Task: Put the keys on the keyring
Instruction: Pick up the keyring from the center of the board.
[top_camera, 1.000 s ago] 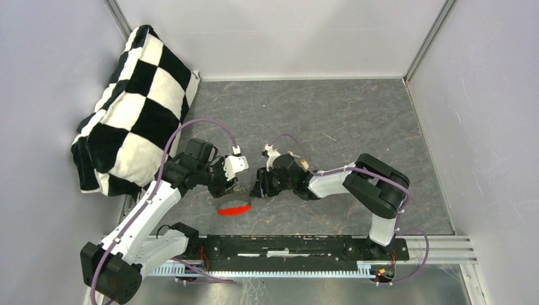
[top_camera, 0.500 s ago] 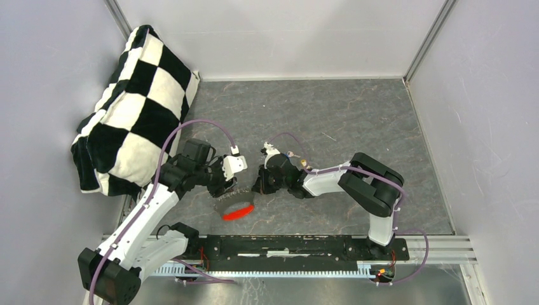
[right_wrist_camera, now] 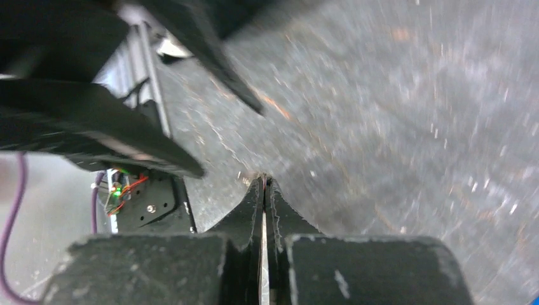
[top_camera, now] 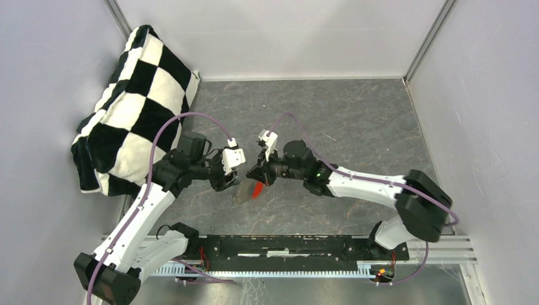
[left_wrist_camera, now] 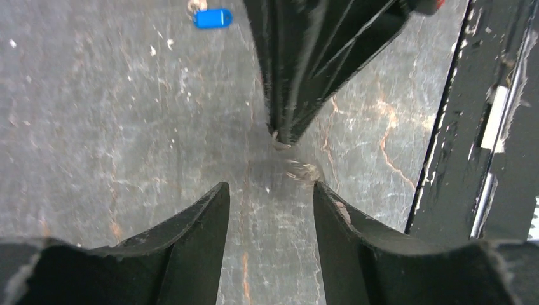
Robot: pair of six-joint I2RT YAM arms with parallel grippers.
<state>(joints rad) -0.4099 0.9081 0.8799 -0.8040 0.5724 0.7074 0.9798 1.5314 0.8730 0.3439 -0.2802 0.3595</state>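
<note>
The red keyring (top_camera: 257,190) shows as a blurred red streak standing on edge just below my right gripper (top_camera: 255,178). That gripper is shut, and in the right wrist view a thin red edge runs between the tips of the right gripper (right_wrist_camera: 264,180). My left gripper (top_camera: 234,183) faces it from the left and stands open with bare floor between its fingers, as the left wrist view of the left gripper (left_wrist_camera: 270,187) also shows. There the right gripper's fingers (left_wrist_camera: 286,95) come down from above with a small metal bit (left_wrist_camera: 278,142) at their tip. A blue-capped key (left_wrist_camera: 213,17) lies beyond. The keys are hidden in the top view.
A black-and-white checkered cushion (top_camera: 136,101) leans in the back left corner. The black base rail (top_camera: 299,244) runs along the near edge and shows close on the right in the left wrist view (left_wrist_camera: 470,127). Grey walls close in three sides.
My right gripper has shut and has risen. The keyring has left the floor near the rail and now stands on edge at the right gripper's tips. The left gripper rose a little.
</note>
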